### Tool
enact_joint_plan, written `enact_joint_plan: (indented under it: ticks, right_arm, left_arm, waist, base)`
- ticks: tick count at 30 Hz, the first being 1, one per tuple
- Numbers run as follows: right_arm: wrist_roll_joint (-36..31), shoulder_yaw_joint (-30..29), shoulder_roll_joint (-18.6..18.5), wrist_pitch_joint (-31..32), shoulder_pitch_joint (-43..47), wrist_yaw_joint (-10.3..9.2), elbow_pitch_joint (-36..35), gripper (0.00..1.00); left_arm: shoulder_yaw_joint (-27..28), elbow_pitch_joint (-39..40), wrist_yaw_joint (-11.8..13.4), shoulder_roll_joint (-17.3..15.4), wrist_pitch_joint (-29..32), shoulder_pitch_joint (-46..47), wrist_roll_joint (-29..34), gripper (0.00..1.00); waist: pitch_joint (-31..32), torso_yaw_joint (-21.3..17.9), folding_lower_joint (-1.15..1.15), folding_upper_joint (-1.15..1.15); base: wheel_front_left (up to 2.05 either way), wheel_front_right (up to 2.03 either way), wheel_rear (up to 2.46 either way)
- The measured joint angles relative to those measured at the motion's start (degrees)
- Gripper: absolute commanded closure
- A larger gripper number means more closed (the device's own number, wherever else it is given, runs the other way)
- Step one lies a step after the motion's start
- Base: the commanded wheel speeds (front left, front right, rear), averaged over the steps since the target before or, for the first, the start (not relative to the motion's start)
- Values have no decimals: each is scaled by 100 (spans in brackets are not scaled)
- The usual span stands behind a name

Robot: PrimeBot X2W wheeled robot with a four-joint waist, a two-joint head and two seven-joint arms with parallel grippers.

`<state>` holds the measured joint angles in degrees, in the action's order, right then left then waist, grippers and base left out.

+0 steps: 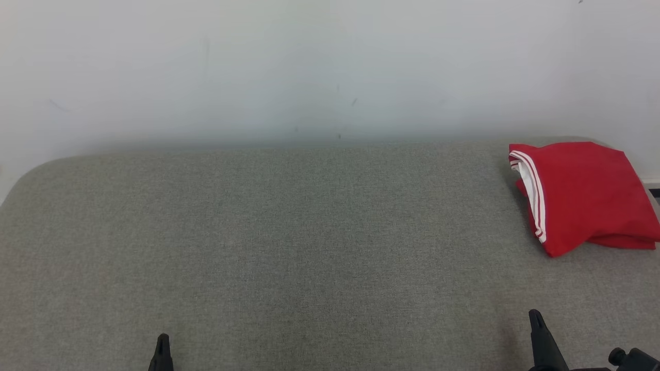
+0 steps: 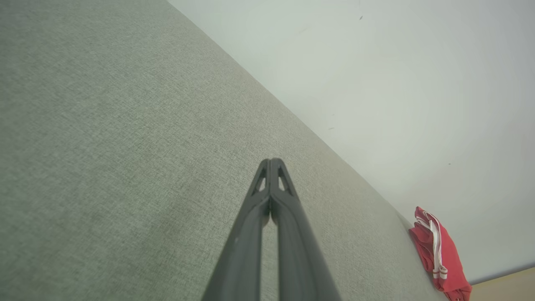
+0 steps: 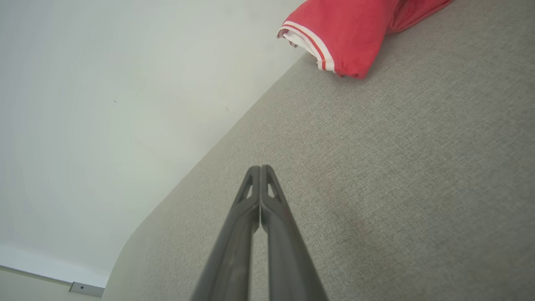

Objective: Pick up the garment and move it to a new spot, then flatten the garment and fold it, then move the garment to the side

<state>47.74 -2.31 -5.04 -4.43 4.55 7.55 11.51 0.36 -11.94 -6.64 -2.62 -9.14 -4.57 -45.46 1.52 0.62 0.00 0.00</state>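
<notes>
We see the folded garment (image 1: 582, 198) at two o'clock on the grey surface (image 1: 309, 232). Our left gripper (image 1: 163, 338) and right gripper (image 1: 534, 314) sit clenched, empty.

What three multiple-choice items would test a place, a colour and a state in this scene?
1. Where on the table does the garment lie, in the head view?
A. far right
B. middle
C. near left

2. What colour is the garment's trim?
A. black
B. white
C. yellow

3. How is the left end effector?
A. wide open
B. shut on the garment
C. shut, holding nothing

Key: 1 A, the garment sits folded at the far right corner. 2 B, white stripes edge the red cloth. 3 C, it is closed over bare table, well away from the garment.
</notes>
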Motion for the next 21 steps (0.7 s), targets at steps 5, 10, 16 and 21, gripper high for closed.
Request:
enact_joint_plan:
  ticks: [5,10,16,21]
  right_arm:
    - [390,-71,-7,125,-35,0,-15,100]
    - [760,-144,-19,249,-96,0,-34,100]
    - [1180,-230,-23,394,-113,0,-47,100]
    - [1505,-300,-25,501,-152,0,-66,100]
  left_arm:
    - [-30,19,-1,-1,67,27,-382,100]
    - [-58,38,-41,-1,116,80,-754,100]
    - [-96,65,-41,-2,175,127,-1158,100]
    - [-129,84,-42,-3,219,164,-1494,100]
  waist:
    - [-10,-4,0,0]
    - [-19,-7,0,0]
    - [-31,-11,0,0]
    - [-41,-15,0,0]
  base:
    - [0,0,0]
    - [0,0,0]
    - [0,0,0]
    - [0,0,0]
